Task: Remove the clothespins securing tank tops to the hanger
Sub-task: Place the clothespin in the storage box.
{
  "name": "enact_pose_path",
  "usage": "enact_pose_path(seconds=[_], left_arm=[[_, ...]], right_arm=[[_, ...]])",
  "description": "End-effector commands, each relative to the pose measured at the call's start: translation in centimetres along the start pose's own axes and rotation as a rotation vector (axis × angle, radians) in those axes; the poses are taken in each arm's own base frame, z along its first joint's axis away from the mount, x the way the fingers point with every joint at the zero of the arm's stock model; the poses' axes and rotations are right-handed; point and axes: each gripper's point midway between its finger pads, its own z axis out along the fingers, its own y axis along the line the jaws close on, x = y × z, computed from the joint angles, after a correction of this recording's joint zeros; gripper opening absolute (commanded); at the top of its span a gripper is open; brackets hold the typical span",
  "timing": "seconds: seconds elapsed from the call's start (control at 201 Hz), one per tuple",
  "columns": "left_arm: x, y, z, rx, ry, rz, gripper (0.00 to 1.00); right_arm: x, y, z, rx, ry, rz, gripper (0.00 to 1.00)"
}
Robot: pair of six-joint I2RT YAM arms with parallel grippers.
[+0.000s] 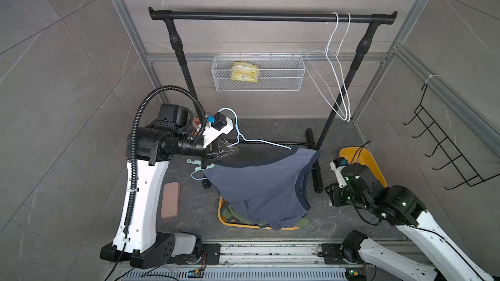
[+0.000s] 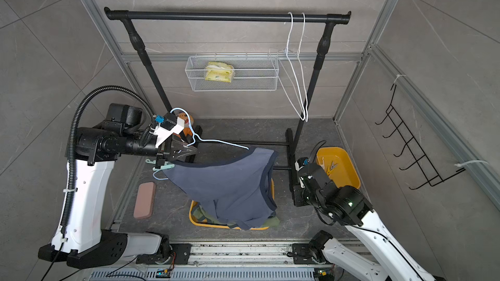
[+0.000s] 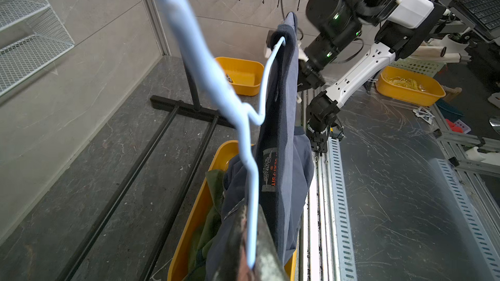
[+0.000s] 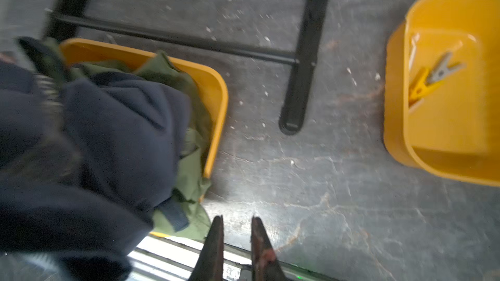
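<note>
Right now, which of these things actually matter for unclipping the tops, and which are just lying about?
Part of the job:
- left gripper, clamped on the blue hanger
- navy tank top
- mint clothespins at the hanger's end
- olive tops in the yellow bin
- loose clothespins in the yellow tray
- right gripper, holding a clothespin

Lying about:
- wire basket with a yellow packet
- pink block
- white hangers on the rail

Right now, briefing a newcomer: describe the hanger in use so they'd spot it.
Find the black clothes rack. In front, the left gripper clamps a hanger carrying the navy tank top. It is pale blue; the white hangers above are bare.
</note>
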Motion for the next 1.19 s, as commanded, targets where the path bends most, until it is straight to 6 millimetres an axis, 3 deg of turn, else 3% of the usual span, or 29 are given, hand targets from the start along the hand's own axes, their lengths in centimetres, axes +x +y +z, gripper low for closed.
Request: enact_pose_path(seconds=[0.0,0.239,0.368,0.622,0.861,1.189], left_arm=[[-1.5,-1.0,-0.4,0.019,-0.053,0.066,0.0],[-0.9,-1.4,-0.2,0.03,-0.053,0.061,0.0],[-0.6,-1.5,-0.1,0.037,-0.056,0.055,0.0],[-0.6,-1.4,0.0,0.043,-0.061,0.045,0.0],[-0.5,-1.0,0.2,0.047,-0.058,0.033,0.0],[-0.5,-0.6,0.5,0.058,-0.062,0.02,0.0]], right_arm=[[-2.6,-1.9,2.7,0.162,-0.053,0.109,0.0],[-7.5,-6.8,6.1,0.332,-0.045,0.185,0.0],[-9.1,-9.9,8.6,0.276,-0.046,0.318,0.0],[-11.4,-19.5,10.5,0.359,-0.14,0.574,0.0],[-9.7,-25.3,12.8,0.438,-0.135,0.735,0.0],[-6.5,-27.1,16.3,0.512,-0.044,0.75,0.08]])
